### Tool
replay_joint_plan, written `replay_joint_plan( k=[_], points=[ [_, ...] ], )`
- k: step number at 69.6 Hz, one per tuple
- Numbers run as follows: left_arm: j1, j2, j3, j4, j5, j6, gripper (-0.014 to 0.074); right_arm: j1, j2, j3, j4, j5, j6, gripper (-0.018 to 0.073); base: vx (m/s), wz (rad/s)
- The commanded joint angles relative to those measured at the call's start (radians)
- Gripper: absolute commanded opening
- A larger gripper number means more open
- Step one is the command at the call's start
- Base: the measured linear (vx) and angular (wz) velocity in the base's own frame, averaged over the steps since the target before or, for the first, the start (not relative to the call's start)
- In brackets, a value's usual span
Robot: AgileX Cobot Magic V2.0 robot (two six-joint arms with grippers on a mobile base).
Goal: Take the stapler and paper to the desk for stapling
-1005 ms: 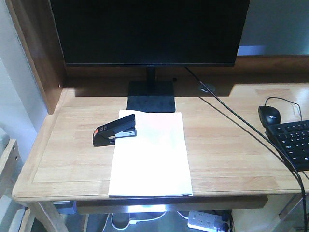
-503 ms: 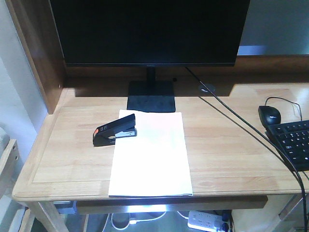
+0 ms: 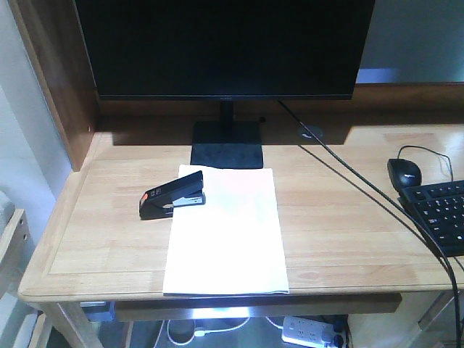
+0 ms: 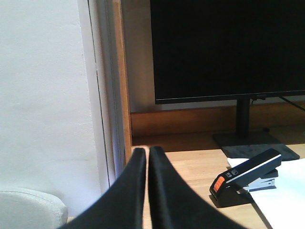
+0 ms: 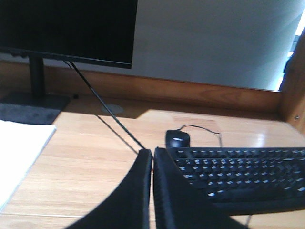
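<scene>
The black stapler (image 3: 172, 195) with its orange-red tab lies on the light-wood desk (image 3: 341, 217), its front end over the top left corner of the paper (image 3: 225, 232). The white sheets lie flat in front of the monitor stand. In the left wrist view the stapler (image 4: 248, 177) sits to the right of my left gripper (image 4: 147, 151), which is shut with nothing in it, off the desk's left end. My right gripper (image 5: 152, 152) is shut and empty, just left of the keyboard, with the paper's edge (image 5: 19, 152) far to its left. Neither gripper shows in the front view.
A large black monitor (image 3: 225, 47) on a stand (image 3: 227, 143) fills the back. A black cable (image 3: 362, 192) runs diagonally across the desk. A black mouse (image 3: 404, 172) and keyboard (image 3: 438, 214) lie at the right. A wooden side panel (image 3: 54, 80) rises at left.
</scene>
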Motion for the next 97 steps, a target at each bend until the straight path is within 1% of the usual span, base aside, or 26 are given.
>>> replay_joint_plan(
  k=[1, 5, 9, 17, 29, 97],
  points=[
    [-0.004, -0.015, 0.012, -0.001, -0.078, -0.011, -0.0006, -0.005, -0.015, 0.021, 0.0, -0.136, 0.092, -0.001, 0.0, 0.0],
    [-0.004, -0.015, 0.012, -0.001, -0.078, -0.011, -0.0006, -0.005, -0.015, 0.02, -0.017, -0.127, 0.146, -0.001, 0.0, 0.0],
    [-0.004, -0.015, 0.012, -0.001, -0.078, -0.011, -0.0006, -0.005, -0.015, 0.02, -0.024, -0.126, 0.171, -0.001, 0.0, 0.0],
    [-0.004, -0.015, 0.012, -0.001, -0.078, -0.011, -0.0006, -0.005, -0.015, 0.02, -0.021, -0.126, 0.165, -0.001, 0.0, 0.0],
    [-0.004, -0.015, 0.012, -0.001, -0.078, -0.011, -0.0006, -0.005, -0.015, 0.02, -0.016, -0.124, 0.125, -0.001, 0.0, 0.0],
    [-0.004, -0.015, 0.012, -0.001, -0.078, -0.011, -0.0006, -0.005, -0.015, 0.02, -0.009, -0.123, 0.127, -0.001, 0.0, 0.0]
  ],
)
